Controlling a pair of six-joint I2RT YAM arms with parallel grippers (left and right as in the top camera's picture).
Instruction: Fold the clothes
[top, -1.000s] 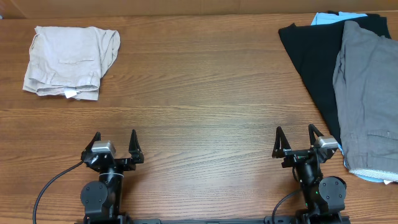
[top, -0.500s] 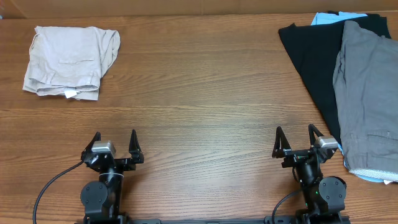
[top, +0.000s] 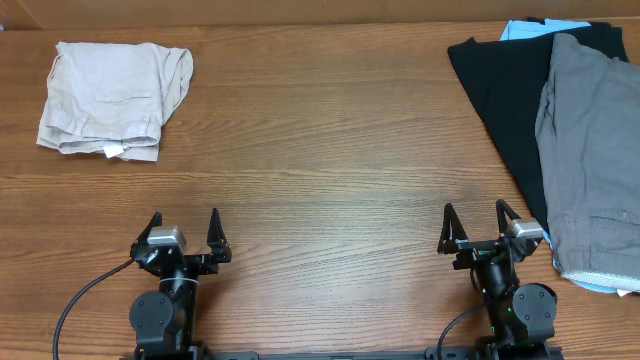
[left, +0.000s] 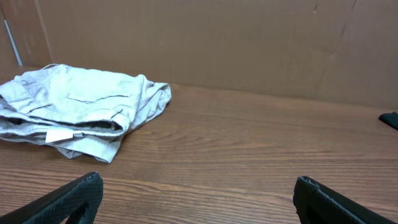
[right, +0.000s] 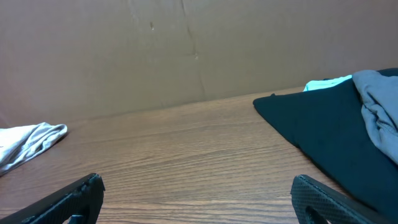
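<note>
The white shorts (top: 110, 97) lie folded in a compact bundle at the table's far left, a small white label at their near edge. They also show in the left wrist view (left: 74, 106) and partly in the right wrist view (right: 28, 142). My left gripper (top: 184, 226) is open and empty near the front edge, far from the shorts; its view (left: 198, 190) shows bare wood between the fingers. My right gripper (top: 473, 220) is open and empty at the front right; bare wood lies between its fingers in its own view (right: 198, 190).
A black garment (top: 505, 90) and grey shorts (top: 590, 150) lie piled at the right edge, over something light blue (top: 525, 28). The black garment also shows in the right wrist view (right: 323, 130). A brown cardboard wall (left: 217, 43) stands behind the table.
</note>
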